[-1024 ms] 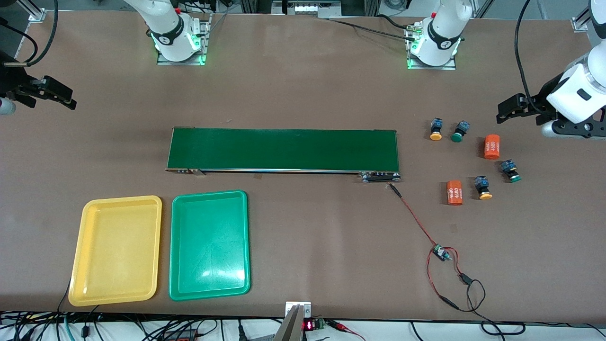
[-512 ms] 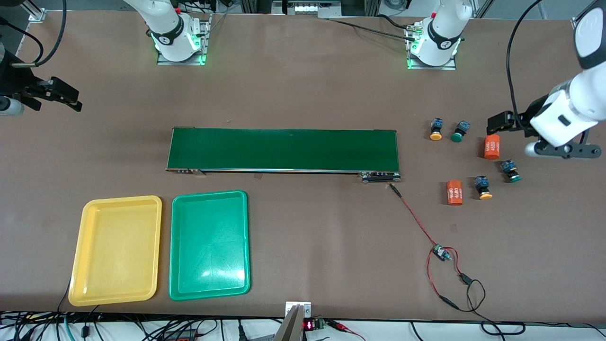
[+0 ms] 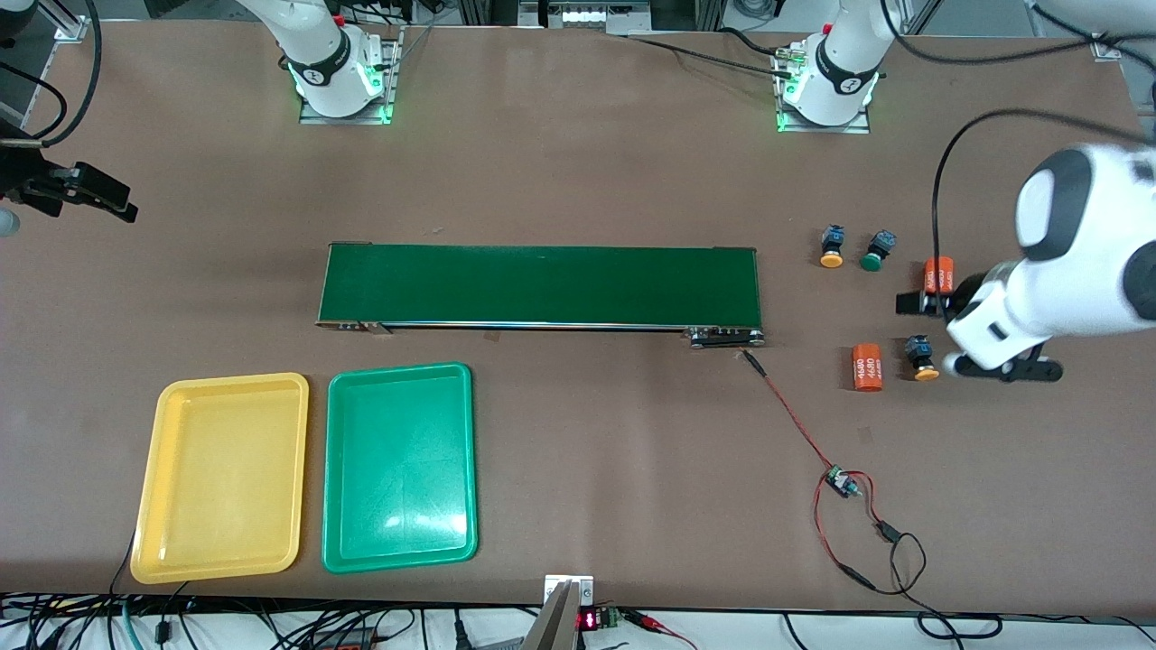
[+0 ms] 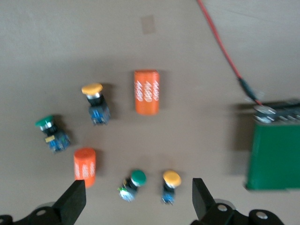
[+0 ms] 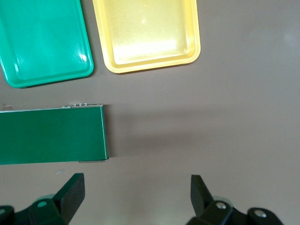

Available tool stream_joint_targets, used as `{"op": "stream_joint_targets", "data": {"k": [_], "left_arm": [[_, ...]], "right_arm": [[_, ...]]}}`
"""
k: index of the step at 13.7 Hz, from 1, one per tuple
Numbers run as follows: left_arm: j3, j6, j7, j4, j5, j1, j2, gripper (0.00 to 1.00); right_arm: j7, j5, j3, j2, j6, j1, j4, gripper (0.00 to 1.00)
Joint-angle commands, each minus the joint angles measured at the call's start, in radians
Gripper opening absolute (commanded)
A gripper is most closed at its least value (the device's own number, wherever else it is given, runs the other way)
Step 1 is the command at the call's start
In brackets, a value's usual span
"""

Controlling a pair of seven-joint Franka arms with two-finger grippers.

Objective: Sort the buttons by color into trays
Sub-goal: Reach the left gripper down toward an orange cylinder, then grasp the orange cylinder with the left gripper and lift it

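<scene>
Near the left arm's end of the table lie a yellow button and a green button side by side, with another yellow button nearer the camera. The left arm hides the second green button in the front view. My left gripper hangs open over this cluster with nothing between its fingers. The yellow tray and green tray sit empty near the right arm's end. My right gripper waits open over bare table.
A long dark green conveyor belt crosses the table's middle. Two orange cylinders lie among the buttons. A red and black wire with a small board trails from the belt's end toward the front edge.
The left arm has swung in from the table's end to over the buttons, covering one green button. The right gripper shifted slightly at the table's edge.
</scene>
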Motion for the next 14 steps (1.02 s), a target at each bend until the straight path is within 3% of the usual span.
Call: {"op": "stream_joint_targets", "data": {"k": [1, 6, 9, 10, 11, 14], "left_arm": [[-0.001, 0.148, 0.001, -0.048, 0.034, -0.001, 0.068, 1.0], [-0.001, 0.393, 0.004, -0.103, 0.035, -0.001, 0.189, 1.0], [0.001, 0.628, 0.005, -0.238, 0.035, 0.002, 0.211, 1.0], [0.001, 0.666, 0.005, -0.269, 0.037, 0.004, 0.214, 0.93], [0.001, 0.673, 0.012, -0.272, 0.037, 0.004, 0.214, 0.74], [0.001, 0.667, 0.013, -0.272, 0.037, 0.007, 0.222, 0.37]], "right_arm": [[-0.016, 0.013, 0.004, 0.002, -0.009, 0.007, 0.031, 1.0], [-0.014, 0.019, 0.005, 0.002, -0.005, 0.003, 0.032, 1.0], [-0.013, 0.019, 0.001, 0.002, -0.006, -0.003, 0.045, 1.0], [-0.014, 0.019, 0.001, 0.002, -0.008, -0.003, 0.046, 1.0], [-0.014, 0.019, -0.001, 0.002, -0.014, -0.005, 0.048, 1.0], [-0.016, 0.019, -0.001, 0.002, -0.019, -0.007, 0.048, 1.0]]}}
